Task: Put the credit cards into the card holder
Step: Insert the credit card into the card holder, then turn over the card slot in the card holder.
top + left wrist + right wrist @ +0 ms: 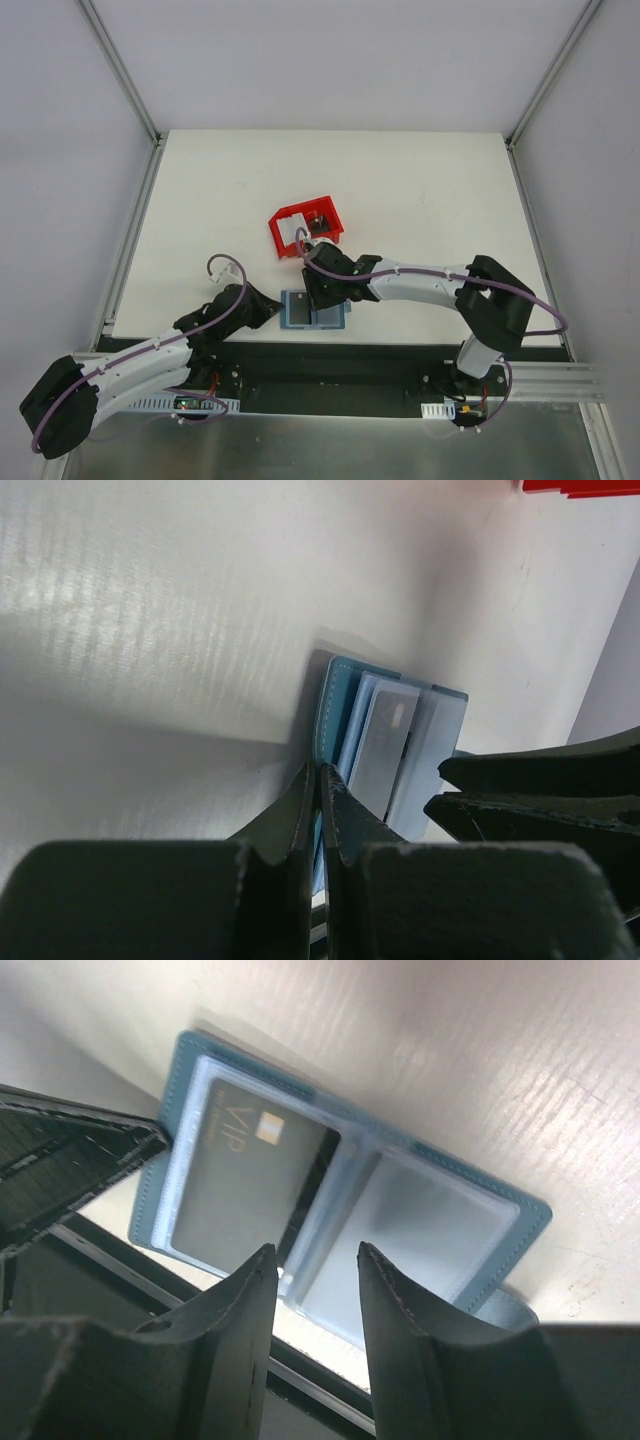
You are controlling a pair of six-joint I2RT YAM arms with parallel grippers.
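The teal card holder (312, 311) lies spread open at the table's near edge. My left gripper (322, 772) is shut on the card holder's (334, 702) left edge, pinching the teal flap. A dark grey credit card (245, 1192) marked VIP sits inside the left pocket of the card holder (455, 1175), also visible as a grey card (385, 742) in the left wrist view. The right pocket (425, 1232) looks pale and bare. My right gripper (315, 1256) hovers open just above the middle fold, with nothing between its fingers.
A red plastic bin (306, 228) stands just behind the card holder, with a pale thing and a dark thing inside. The black base rail (340, 362) runs along the near table edge. The left gripper's fingers (70, 1165) show beside the holder.
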